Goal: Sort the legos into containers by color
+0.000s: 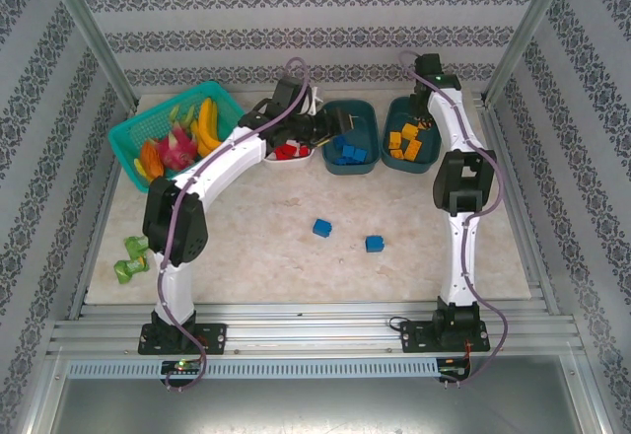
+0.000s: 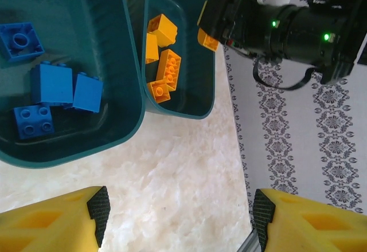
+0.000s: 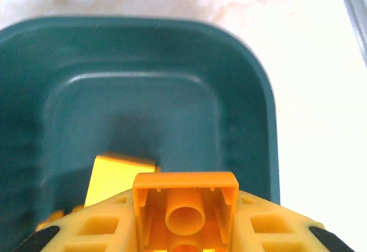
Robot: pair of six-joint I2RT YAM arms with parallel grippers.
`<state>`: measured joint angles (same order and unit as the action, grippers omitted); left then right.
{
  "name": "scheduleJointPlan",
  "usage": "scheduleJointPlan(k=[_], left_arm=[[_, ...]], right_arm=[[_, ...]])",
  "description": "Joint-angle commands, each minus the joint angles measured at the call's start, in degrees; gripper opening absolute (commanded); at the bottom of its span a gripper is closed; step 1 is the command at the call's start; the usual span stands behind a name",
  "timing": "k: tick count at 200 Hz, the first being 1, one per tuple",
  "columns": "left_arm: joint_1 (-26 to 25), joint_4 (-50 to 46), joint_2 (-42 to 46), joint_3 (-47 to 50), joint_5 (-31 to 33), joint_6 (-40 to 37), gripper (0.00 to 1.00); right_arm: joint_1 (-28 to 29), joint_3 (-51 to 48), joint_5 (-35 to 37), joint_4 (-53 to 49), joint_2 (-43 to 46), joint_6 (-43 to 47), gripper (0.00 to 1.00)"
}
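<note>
Over a teal tub [image 3: 160,91], right pincer [image 3: 183,235] grips an orange brick [image 3: 172,200] — underside hollow up close — left pincer [image 2: 179,209] wide.

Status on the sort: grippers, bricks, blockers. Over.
Left gripper open, empty. Right gripper shut on orange lego, above teal tub with other orange bricks. Two blue legos loose on table.

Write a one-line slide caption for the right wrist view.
Right fingers grip an orange lego over a teal tub.
</note>
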<state>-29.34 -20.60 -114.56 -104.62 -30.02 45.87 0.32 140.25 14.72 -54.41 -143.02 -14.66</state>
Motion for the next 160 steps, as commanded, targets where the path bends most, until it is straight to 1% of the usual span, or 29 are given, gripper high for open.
scheduleJointPlan(k=[1,43,55,65,75,101,125,147,160], left_arm=[[-0.7,2.0,-0.9,-2.3,-0.2,-0.3,0.69],[-0.8,1.5,-1.4,-2.3,0.5,-0.2,0.69],[-0.8,1.4,-1.4,-2.2,0.5,-0.3,0.69],[-0.8,1.3,-1.4,-2.2,0.5,-0.1,0.69],[-0.9,1.2,-1.4,-2.2,0.6,-0.2,0.69],[-0.8,1.0,-1.2,-2.0,0.7,-0.2,0.69],[-0.8,0.4,-0.2,-1.3,0.7,-0.8,0.69],[-0.8,-0.8,1.6,-0.3,1.2,-1.6,0.69],[-0.8,-1.7,3.1,0.9,2.0,-2.3,0.69]], right_arm=[[-0.4,5.3,3.9,-2.7,-4.0,2.2,0.28],[-0.9,8.1,3.3,-2.1,-7.8,1.8,0.29],[-0.9,8.5,2.9,-2.2,-8.4,1.6,0.3],[-0.7,8.6,2.8,-2.3,-8.7,1.4,0.34],[-0.5,8.5,2.7,-2.5,-9.1,1.3,0.4],[-0.3,8.3,2.0,-3.6,-9.6,0.2,0.49],[-0.3,8.4,0.8,-4.2,-8.8,-0.9,0.59],[0.1,8.1,-0.6,-3.6,-5.9,-0.8,0.65],[0.7,8.1,-1.3,-2.9,-3.4,-0.3,0.65]])
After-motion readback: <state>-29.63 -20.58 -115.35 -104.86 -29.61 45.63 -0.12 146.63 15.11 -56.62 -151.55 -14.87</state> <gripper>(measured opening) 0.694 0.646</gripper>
